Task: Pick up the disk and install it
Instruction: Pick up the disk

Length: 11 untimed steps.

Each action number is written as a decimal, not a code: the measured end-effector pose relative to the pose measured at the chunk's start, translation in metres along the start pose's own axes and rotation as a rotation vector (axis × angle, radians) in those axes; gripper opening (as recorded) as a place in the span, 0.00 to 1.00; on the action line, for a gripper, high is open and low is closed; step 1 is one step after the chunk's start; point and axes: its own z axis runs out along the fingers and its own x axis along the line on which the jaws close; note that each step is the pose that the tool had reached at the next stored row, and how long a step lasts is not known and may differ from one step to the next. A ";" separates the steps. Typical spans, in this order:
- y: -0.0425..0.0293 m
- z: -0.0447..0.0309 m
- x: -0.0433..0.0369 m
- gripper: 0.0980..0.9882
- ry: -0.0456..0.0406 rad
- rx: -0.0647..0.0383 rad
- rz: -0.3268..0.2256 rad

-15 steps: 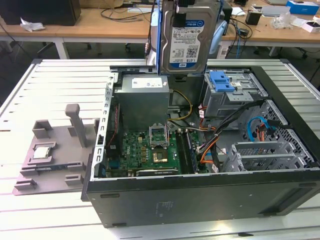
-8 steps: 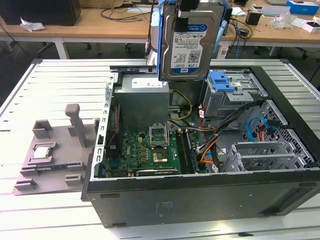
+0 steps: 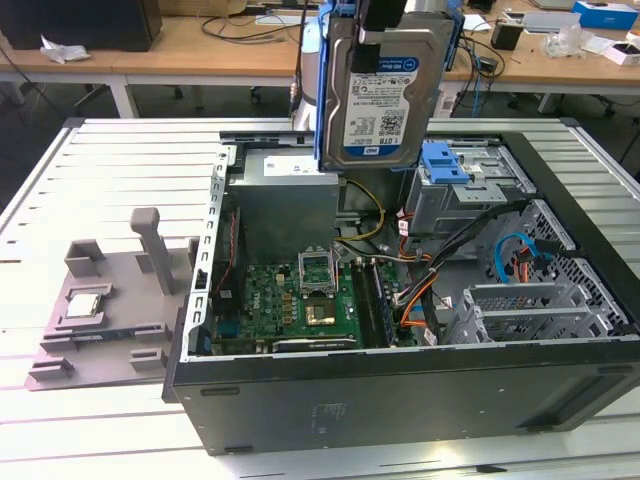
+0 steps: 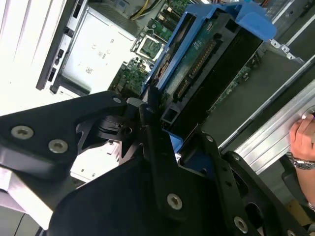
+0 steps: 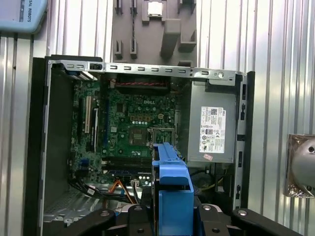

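The disk (image 3: 385, 90) hangs upright above the open computer case (image 3: 400, 395), over its back part. It is a silver-grey drive with a white-and-blue label, framed by a blue bracket. My gripper (image 3: 383, 22) is shut on its upper end. In the second wrist view the black fingers (image 4: 147, 123) clamp the blue-framed disk (image 4: 206, 49), whose connector edge and green board face the camera. In the first wrist view the disk's blue bracket (image 5: 172, 182) juts from the gripper (image 5: 172, 219) over the case interior.
Inside the case lie the green motherboard (image 3: 300, 300), a grey power supply (image 3: 285, 195) and a blue latch on a grey metal cage (image 3: 445, 165). A grey fixture (image 3: 110, 310) with a small CPU chip (image 3: 85, 305) lies beside the case. A person's hand (image 4: 302, 140) rests near the case.
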 end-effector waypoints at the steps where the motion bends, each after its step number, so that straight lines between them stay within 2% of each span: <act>1: 0.0001 0.0000 0.0024 0.30 0.0000 0.000 0.000; 6: 0.0003 0.0000 0.0098 0.30 -0.0001 0.000 0.000; 11: 0.0008 0.0001 0.0227 0.30 -0.0001 0.000 0.000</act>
